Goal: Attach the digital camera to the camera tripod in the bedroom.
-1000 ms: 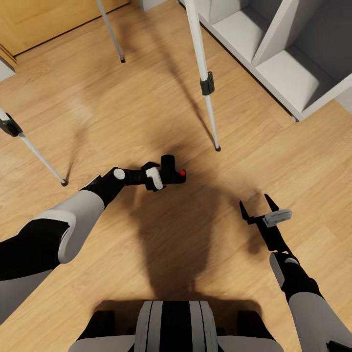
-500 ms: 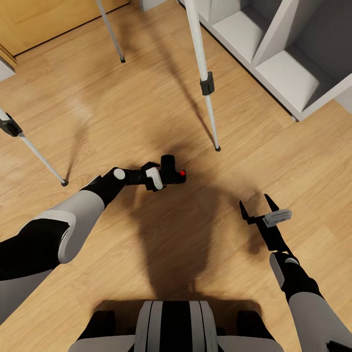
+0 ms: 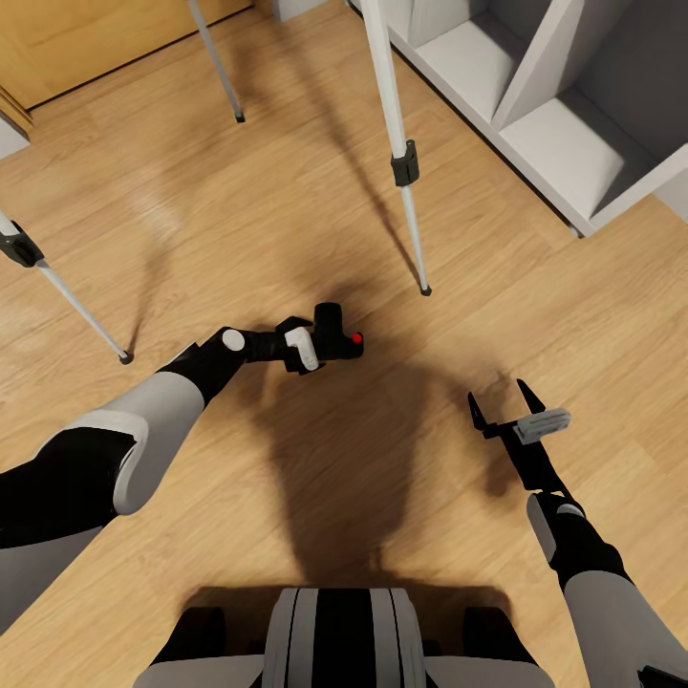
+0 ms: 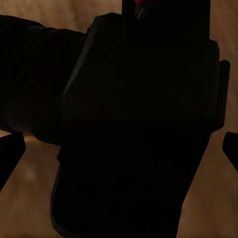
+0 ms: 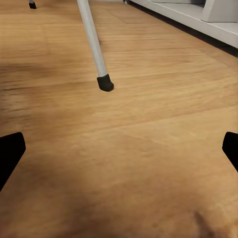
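Note:
My left gripper point(image 3: 320, 346) is open around the digital camera point(image 3: 338, 334), a small black box with a red button, above the wood floor near the middle of the head view. Up close the camera point(image 4: 139, 124) is a dark mass in the left wrist view. Three silver-white legs of the camera tripod point(image 3: 404, 162) stand around it, feet on the floor; the tripod's head is out of view above. My right gripper point(image 3: 502, 399) is open and holds nothing, low at the right. Two tripod legs' feet appear in the right wrist view.
White cube shelving point(image 3: 554, 134) lies along the upper right. An oak door point(image 3: 86, 38) fills the upper left corner. The robot's base point(image 3: 339, 635) is at the bottom edge, with its shadow on the planks ahead.

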Motion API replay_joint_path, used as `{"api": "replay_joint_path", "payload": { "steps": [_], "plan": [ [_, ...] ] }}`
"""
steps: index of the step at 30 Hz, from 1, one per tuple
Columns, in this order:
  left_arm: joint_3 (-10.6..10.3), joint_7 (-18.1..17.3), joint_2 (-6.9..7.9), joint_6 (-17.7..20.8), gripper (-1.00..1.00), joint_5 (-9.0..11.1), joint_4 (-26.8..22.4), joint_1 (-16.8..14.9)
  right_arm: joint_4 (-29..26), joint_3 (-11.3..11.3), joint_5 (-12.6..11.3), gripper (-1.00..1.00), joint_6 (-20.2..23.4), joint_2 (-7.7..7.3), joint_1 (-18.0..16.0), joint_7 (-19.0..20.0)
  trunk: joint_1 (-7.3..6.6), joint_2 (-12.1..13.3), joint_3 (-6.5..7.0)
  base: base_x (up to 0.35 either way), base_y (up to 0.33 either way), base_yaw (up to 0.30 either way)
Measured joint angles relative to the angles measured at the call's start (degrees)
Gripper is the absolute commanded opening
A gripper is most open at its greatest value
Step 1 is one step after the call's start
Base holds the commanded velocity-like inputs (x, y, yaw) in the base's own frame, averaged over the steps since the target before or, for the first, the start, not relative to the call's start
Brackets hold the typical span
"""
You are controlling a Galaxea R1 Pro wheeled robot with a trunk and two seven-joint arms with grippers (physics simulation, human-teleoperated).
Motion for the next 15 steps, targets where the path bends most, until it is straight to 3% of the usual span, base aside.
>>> {"api": "replay_joint_path", "payload": {
  "steps": [3, 4, 15],
  "plan": [
    [0.0, 0.0, 0.0, 0.0, 1.0, 0.0, 0.0, 0.0, 0.0, 0.0, 0.0, 1.0, 0.0, 0.0, 0.0, 0.0, 0.0, 0.0, 0.0, 0.0, 0.0, 0.0],
    [0.0, 0.0, 0.0, 0.0, -1.0, 0.0, 0.0, 0.0, 0.0, 0.0, 0.0, 1.0, 0.0, 0.0, 0.0, 0.0, 0.0, 0.0, 0.0, 0.0, 0.0, 0.0],
    [0.1, 0.0, -0.01, 0.2, -1.0, 0.2, 0.0, 0.0, 0.0, 0.0, 0.0, 1.0, 0.0, 0.0, 0.0, 0.0, 0.0, 0.0, 0.0, 0.0, 0.0, 0.0]
  ]
}}
